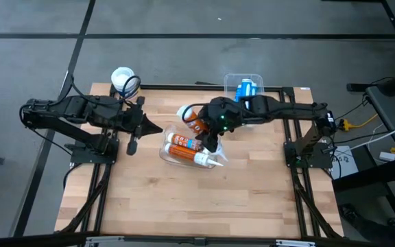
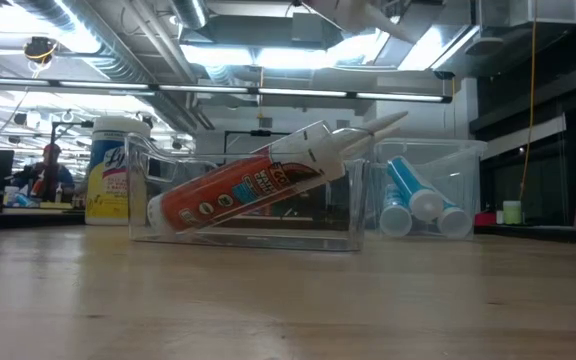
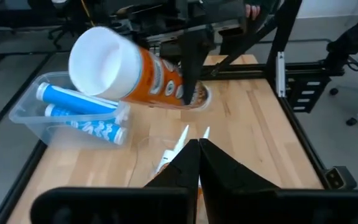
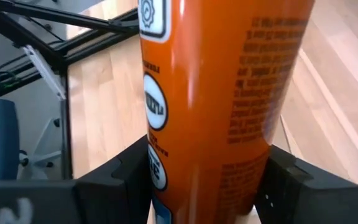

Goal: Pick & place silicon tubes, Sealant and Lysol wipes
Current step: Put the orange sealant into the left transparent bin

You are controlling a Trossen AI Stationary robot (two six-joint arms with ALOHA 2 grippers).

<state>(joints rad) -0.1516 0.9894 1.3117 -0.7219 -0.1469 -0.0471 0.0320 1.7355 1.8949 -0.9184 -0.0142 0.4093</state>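
Observation:
My right gripper [image 1: 210, 130] is shut on an orange sealant tube [image 1: 194, 119] above the far side of a clear bin [image 1: 167, 154] at the table's middle. Two more orange tubes [image 1: 182, 145] lie in that bin. One leans on the bin wall with its white nozzle [image 2: 386, 123] sticking over the rim. The Lysol wipes [image 1: 122, 78], yellow-labelled with a white lid, stand upright at the far left and also show in the low view [image 2: 113, 172]. My left gripper [image 1: 151, 127] is shut and empty, left of the bin. My right gripper pinches the orange tube's round body [image 4: 210, 124] between its two fingers [image 4: 135, 171], which lie across the tube. The fingers [image 3: 188, 68] come from above, pointing down, nearer the tube's far end than its white flat base [image 3: 103, 61]. The tube is lifted clear and tilted, base end higher.
A second clear bin [image 1: 233, 79] with blue tubes [image 1: 245, 89] stands at the far edge behind the right arm; it also shows in the low view [image 2: 420, 200]. Bare wood [image 1: 197, 199] stretches over the near half of the table.

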